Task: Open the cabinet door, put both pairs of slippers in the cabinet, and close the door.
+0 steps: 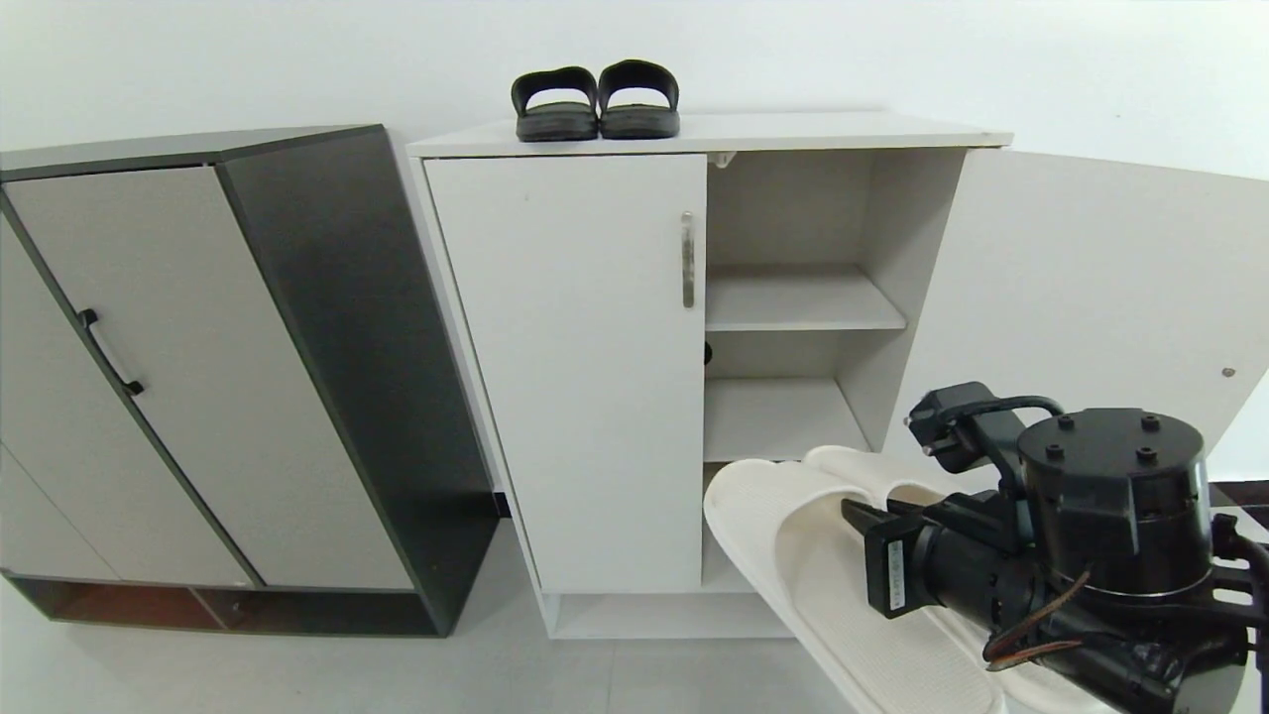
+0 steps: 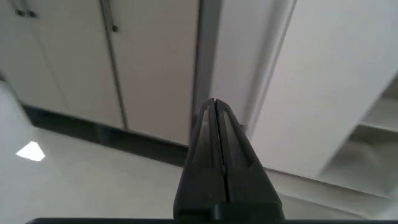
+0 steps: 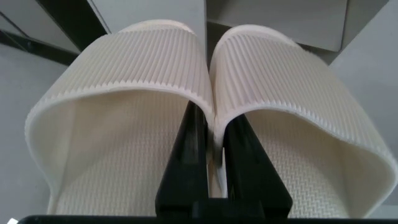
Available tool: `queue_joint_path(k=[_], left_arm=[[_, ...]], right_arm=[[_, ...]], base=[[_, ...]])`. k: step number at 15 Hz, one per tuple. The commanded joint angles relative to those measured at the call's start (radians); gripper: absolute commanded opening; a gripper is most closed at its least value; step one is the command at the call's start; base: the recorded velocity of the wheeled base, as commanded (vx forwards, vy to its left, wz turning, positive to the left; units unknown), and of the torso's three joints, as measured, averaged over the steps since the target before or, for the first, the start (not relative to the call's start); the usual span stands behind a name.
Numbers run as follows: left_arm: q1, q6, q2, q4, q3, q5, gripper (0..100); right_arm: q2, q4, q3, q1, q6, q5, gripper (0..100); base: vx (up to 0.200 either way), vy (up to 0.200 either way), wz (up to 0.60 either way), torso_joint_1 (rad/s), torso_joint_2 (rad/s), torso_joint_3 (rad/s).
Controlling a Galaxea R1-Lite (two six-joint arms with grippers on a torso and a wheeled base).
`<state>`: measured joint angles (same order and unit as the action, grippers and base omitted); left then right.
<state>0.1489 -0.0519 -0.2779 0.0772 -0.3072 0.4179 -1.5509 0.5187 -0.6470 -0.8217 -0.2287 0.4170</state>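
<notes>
Step in hand: the first pair is being stowed. The open door [image 1: 1091, 297] of the white cabinet [image 1: 565, 377] is already swung out to the right.
Right pincer [image 3: 214, 134]: it pinches the touching inner strap walls of the white slippers [image 1: 793, 535], one finger tucked under each strap.
White slippers: held side by side, toes pointing far, low and just in front of the open right compartment, not yet inside.
Black slippers [image 1: 596, 101]: together on the cabinet top, just left of the opening, untouched.
Left pincer [image 2: 216, 115]: pressed together, holding nothing, well above the floor.
Next move: probably carry the pair forward onto the lower shelf [image 1: 783, 416], level enough to clear the shelf lip and the closed left door [image 1: 595, 446], then let go.
</notes>
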Motion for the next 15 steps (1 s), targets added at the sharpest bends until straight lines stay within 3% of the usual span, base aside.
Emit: queue_joint_path(k=[1,2,5,6,7,8,12,15], left_arm=[[-0.124,0.043,0.226,-0.048,0.212,-0.168,0],[-0.124,0.043,0.229,-0.111,0.273,-0.268,0],[-0.141,0.052,0.270,-0.116,0.307,-0.376,0],[-0.143,0.064,0.275,-0.116,0.307,-0.433,0],[-0.143,0.106,0.275,-0.073,0.307,-0.455,0],[-0.143,0.113,0.275,-0.071,0.307,-0.465,0],[-0.143,0.060,0.276,-0.076,0.307,-0.435,0],[-0.143,0.058,0.276,-0.077,0.307,-0.435,0]], right_arm=[[-0.012,0.003,0.004,-0.001,0.000,0.000,0],[-0.012,0.003,0.007,-0.002,0.000,-0.001,0],[-0.009,0.003,0.010,-0.002,0.003,0.000,0],[-0.009,0.003,0.010,-0.002,0.003,-0.001,0],[-0.009,0.003,0.010,-0.004,0.005,-0.001,0],[-0.009,0.003,0.012,-0.007,0.003,-0.003,0],[-0.026,0.001,0.012,-0.027,0.005,-0.003,0],[-0.075,0.060,0.006,-0.043,0.011,0.000,0]], base=[[0.000,0.000,0.00,0.000,0.00,0.000],[0.000,0.000,0.00,0.000,0.00,0.000],[0.000,0.000,0.00,0.000,0.00,0.000],[0.000,0.000,0.00,0.000,0.00,0.000],[0.000,0.000,0.00,0.000,0.00,0.000],[0.000,0.000,0.00,0.000,0.00,0.000],[0.000,0.000,0.00,0.000,0.00,0.000],[0.000,0.000,0.00,0.000,0.00,0.000]])
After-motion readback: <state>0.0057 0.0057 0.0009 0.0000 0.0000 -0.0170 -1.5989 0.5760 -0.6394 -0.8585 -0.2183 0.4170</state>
